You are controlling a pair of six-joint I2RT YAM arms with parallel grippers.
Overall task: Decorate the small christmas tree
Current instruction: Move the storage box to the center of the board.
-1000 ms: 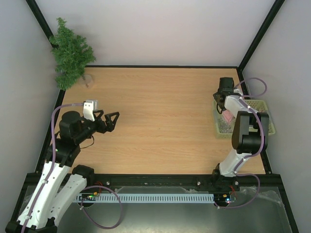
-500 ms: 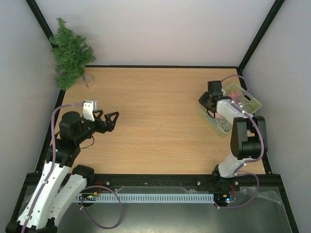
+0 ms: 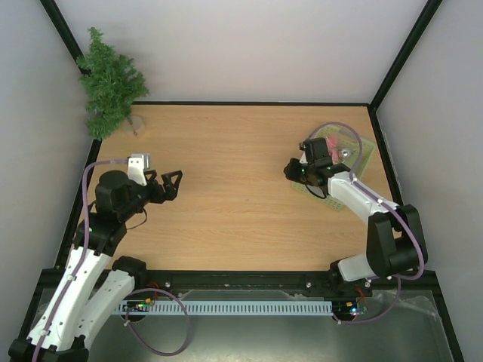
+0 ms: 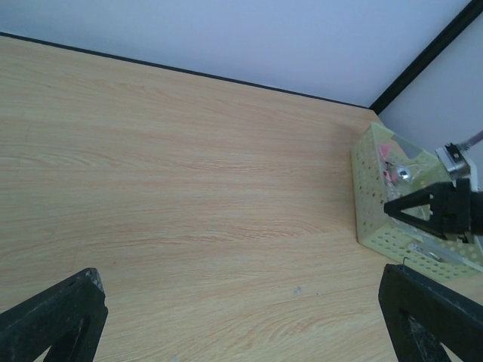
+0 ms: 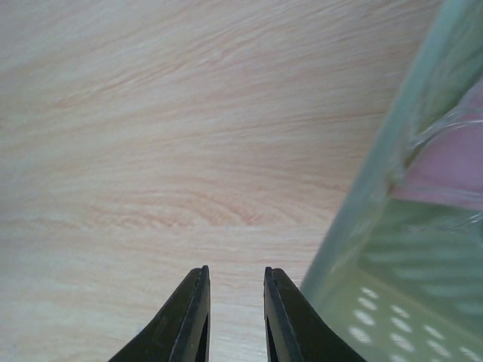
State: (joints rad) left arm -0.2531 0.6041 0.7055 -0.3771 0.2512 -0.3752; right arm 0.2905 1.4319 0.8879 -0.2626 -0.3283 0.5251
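Observation:
The small christmas tree (image 3: 112, 83) stands upright at the table's far left corner, bushy and dark green. Well in front of it, my left gripper (image 3: 167, 185) hovers over the left side of the table, wide open and empty (image 4: 241, 335). My right gripper (image 3: 293, 172) is low over the wood at the near left corner of a pale green perforated basket (image 3: 366, 154). Its jaws (image 5: 235, 271) stand narrowly apart with only table between them. The basket wall (image 5: 362, 204) runs right beside the right finger. Inside the basket lie a pink ornament (image 3: 332, 145) and a silver ball (image 4: 405, 173).
The basket (image 4: 370, 204) sits skewed on the right half of the table, under my right forearm. Black frame posts and pale walls close in the table on the left, right and back. Bare wood lies between the two grippers.
My right arm has swung left toward the table's middle, and the basket has turned and slid left with it. The right jaws narrowed slightly. The left arm barely moved.

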